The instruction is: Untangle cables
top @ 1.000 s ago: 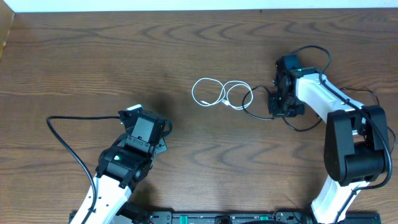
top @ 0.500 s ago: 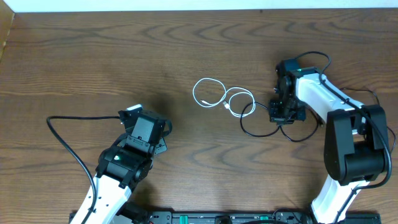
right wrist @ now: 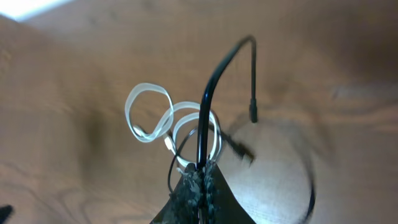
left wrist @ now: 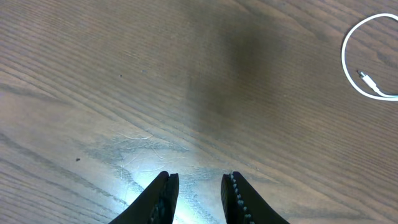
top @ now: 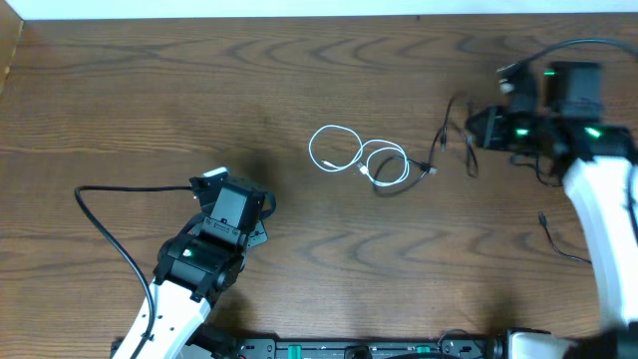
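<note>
Right tool (right wrist: 200, 177) lifted off rightward, clamped on the black cord (right wrist: 204, 118); left tool (left wrist: 198, 193) sits apart. Light floppy stuff; I'd grab near a plug (right wrist: 253, 114).

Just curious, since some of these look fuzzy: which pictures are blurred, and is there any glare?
Right wrist view: table and white cable smeared, black cable in the right gripper fairly sharp. Left wrist view: crisp, with a glare patch on the table before the left gripper. Overhead view: only the right arm and the moving black cord blurred.
</note>
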You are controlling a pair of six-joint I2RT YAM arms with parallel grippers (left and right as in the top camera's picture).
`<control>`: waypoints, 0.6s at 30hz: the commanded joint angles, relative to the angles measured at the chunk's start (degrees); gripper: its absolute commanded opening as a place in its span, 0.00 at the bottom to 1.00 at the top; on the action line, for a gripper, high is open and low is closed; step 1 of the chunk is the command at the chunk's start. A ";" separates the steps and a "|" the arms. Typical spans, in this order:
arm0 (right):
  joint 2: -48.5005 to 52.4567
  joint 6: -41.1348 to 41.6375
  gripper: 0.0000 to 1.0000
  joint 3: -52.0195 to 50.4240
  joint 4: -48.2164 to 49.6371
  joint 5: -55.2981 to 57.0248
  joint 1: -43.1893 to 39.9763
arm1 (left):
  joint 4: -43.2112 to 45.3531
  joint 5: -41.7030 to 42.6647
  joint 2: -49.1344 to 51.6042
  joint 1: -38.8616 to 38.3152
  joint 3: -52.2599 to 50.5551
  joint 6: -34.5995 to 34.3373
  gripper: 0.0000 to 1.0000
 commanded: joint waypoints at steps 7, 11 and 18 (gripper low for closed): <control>-12.41 -0.94 0.01 0.22 5.53 -1.22 -7.21 | -0.17 -1.38 0.09 0.31 0.46 -0.31 0.29; -13.92 -0.44 0.01 0.22 6.97 4.37 -9.79 | -0.17 -1.38 0.09 0.31 0.46 -0.31 0.29; -12.26 -0.44 0.01 0.20 6.97 23.28 -15.74 | -0.17 -1.38 0.09 0.31 0.46 -0.31 0.29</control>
